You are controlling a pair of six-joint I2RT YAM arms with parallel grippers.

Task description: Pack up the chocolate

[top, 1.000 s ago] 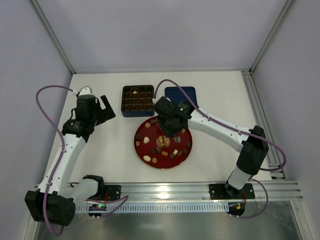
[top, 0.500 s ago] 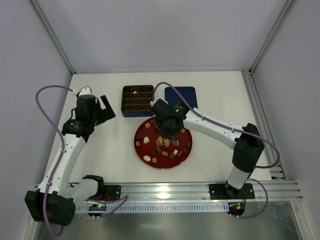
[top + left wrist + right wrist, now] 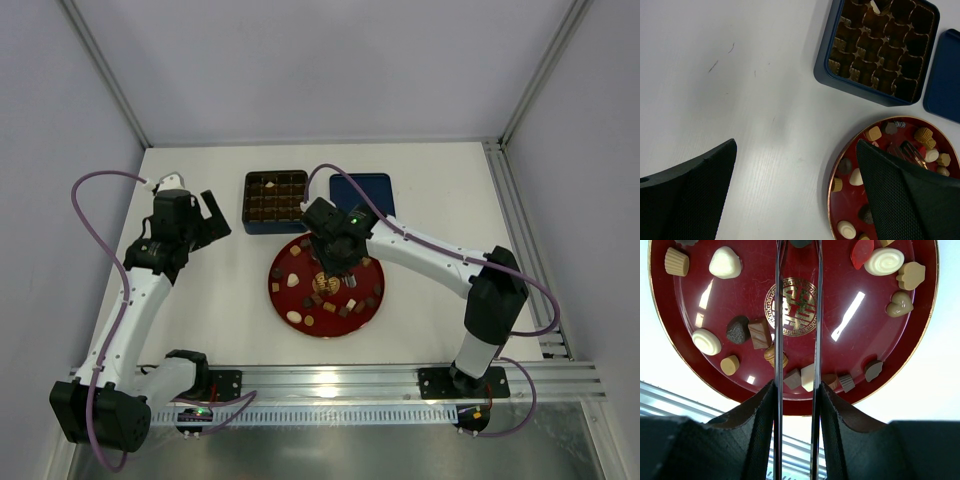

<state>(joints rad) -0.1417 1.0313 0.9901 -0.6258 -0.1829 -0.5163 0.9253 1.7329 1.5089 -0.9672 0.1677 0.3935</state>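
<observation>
Several chocolate pieces, dark, light brown and cream, lie scattered on the red plate; they also show in the left wrist view and the right wrist view. My right gripper hangs low over the plate's far half. Its thin metal blades stand a piece-width apart around a dark chocolate piece, mostly cut off by the frame's top edge. My left gripper is open and empty above bare table, left of the dark blue tin. One cream piece lies in the tin's grid.
The tin's blue lid lies flat to the right of the tin, behind the plate. A metal rail runs along the near table edge. Frame posts stand at the back corners.
My right gripper moved a little left and toward the tin over the plate, then held still. The left arm has not moved.
</observation>
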